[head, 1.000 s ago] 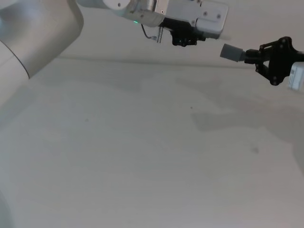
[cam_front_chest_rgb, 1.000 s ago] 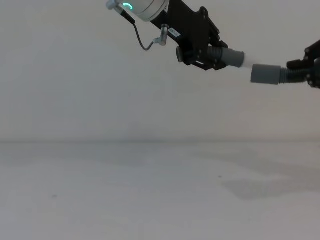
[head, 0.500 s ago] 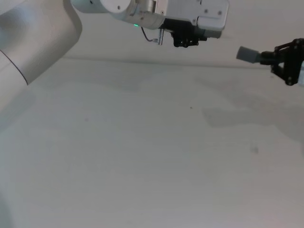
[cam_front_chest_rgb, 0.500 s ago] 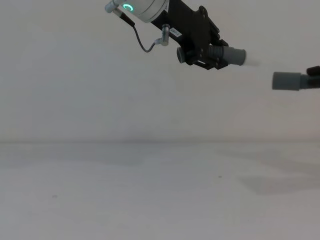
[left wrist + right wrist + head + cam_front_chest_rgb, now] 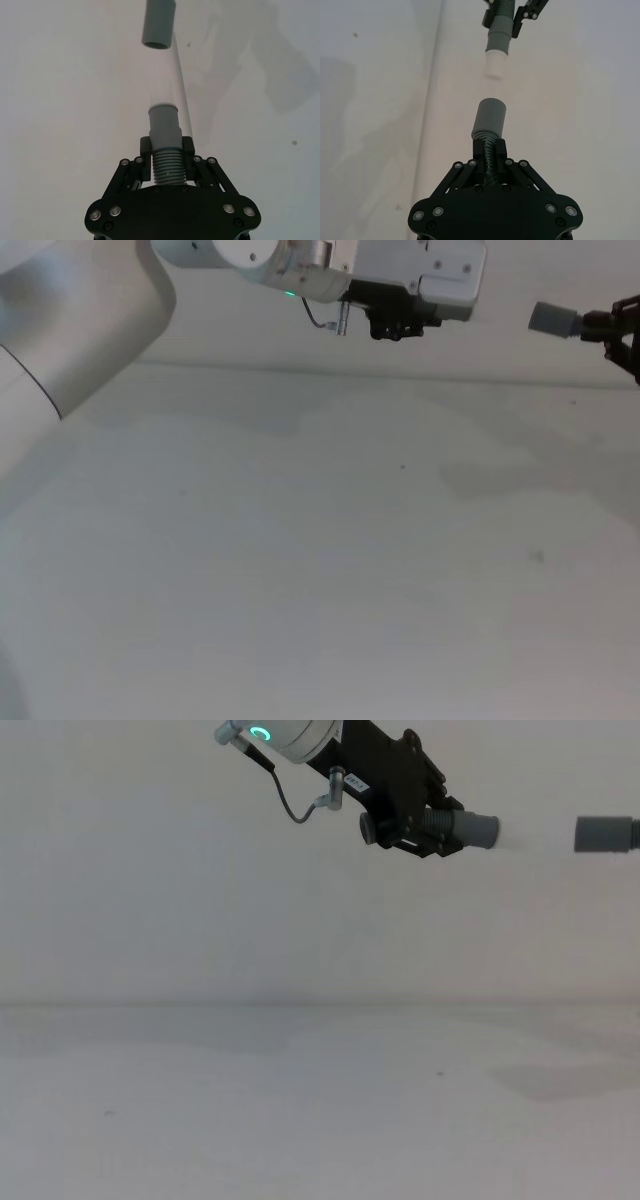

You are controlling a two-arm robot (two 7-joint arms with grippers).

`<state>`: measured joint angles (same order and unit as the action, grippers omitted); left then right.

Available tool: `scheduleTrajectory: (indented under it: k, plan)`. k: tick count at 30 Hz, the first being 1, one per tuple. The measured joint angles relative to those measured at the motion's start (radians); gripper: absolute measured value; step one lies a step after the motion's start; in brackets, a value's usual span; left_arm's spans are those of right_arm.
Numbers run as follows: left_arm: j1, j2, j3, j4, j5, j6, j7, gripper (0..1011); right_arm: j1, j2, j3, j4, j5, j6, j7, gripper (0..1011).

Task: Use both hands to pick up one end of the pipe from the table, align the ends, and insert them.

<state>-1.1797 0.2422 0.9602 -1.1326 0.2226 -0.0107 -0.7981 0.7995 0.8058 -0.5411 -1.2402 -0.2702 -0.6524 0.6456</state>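
Hanging high above the white desk [image 5: 300, 1120], two black tools each carry one piece of a dark grey pipe, with open air between the pieces. The left tool [image 5: 430, 820], fixed to a silver wrist with a green ring light [image 5: 262, 734], is clenched on the ribbed part of the first piece, the elbow [image 5: 164, 145]. That piece's smooth collar sticks out past the fingers [image 5: 145, 146] and ends in a pale whitish tip [image 5: 495, 61], which points toward the other piece. The right tool [image 5: 489, 150] is clenched on the thin corrugated hose [image 5: 489, 162] just behind its smooth grey cuff [image 5: 488, 118]. Seen from the chest, the cuff [image 5: 604, 834] sits to the right of the left tool, at nearly the same height, close to the edge of the view, and well apart from the elbow's tip. From the left wrist, the cuff [image 5: 158, 23] faces the elbow with its round opening toward it, roughly in line but slightly offset to one side. From the head view, the left tool [image 5: 400, 322] sits under a white wrist housing [image 5: 415, 270], and the cuff [image 5: 553, 319] hangs off to its right, beside the right tool's dark fingers [image 5: 622, 325]. Both pieces are held clear of the desk, and faint shadows fall on the desk beneath them.
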Motion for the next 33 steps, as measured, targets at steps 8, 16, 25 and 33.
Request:
scheduleTrajectory:
  k: [8, 16, 25, 33]
  plan:
    - [-0.005, -0.006, 0.004, 0.004, 0.008, -0.019, -0.005, 352, 0.023, -0.005, -0.011, 0.012, -0.034, -0.041, -0.014, 137]
    - [-0.008, -0.01, 0.006, 0.006, 0.012, -0.03, -0.008, 352, 0.03, -0.007, -0.024, 0.015, -0.053, -0.056, -0.02, 137]
    - [-0.009, -0.011, 0.007, 0.008, 0.014, -0.036, -0.009, 352, 0.024, -0.004, -0.029, 0.009, -0.048, -0.045, -0.021, 137]
    - [-0.01, -0.012, 0.008, 0.009, 0.015, -0.038, -0.01, 352, 0.012, -0.012, -0.028, 0.005, -0.017, -0.045, -0.019, 137]
